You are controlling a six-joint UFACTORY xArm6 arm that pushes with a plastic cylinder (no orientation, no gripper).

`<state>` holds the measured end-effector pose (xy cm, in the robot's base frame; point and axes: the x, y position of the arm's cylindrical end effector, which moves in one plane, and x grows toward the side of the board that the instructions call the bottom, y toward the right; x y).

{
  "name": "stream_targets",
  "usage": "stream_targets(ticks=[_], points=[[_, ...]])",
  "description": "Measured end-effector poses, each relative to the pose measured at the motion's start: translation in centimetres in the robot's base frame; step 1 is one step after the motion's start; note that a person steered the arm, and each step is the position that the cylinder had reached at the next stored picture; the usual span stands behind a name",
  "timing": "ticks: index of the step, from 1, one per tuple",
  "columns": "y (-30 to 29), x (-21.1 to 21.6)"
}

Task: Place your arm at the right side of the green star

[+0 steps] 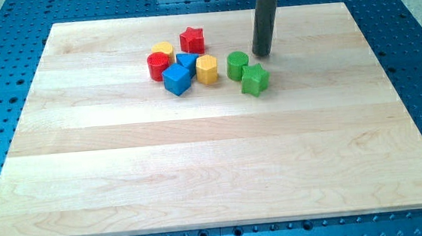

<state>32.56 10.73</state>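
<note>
The green star (255, 79) lies on the wooden board (214, 163) right of centre in the upper part of the view. A green cylinder (237, 65) touches it at its upper left. My tip (262, 54) stands just above the star, slightly to its right, and right of the green cylinder, a small gap away from both.
A cluster left of the green blocks holds a red star (192, 39), a yellow cylinder (163, 51), a red cylinder (158, 65), a blue triangular block (186, 60), a blue cube (177, 79) and a yellow hexagonal block (206, 69). A blue perforated table (407, 27) surrounds the board.
</note>
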Motion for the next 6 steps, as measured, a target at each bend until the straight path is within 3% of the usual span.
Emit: stream_targets(ticks=[1, 3, 6], points=[[3.0, 0.3], [7.8, 7.9], [5.4, 8.1]])
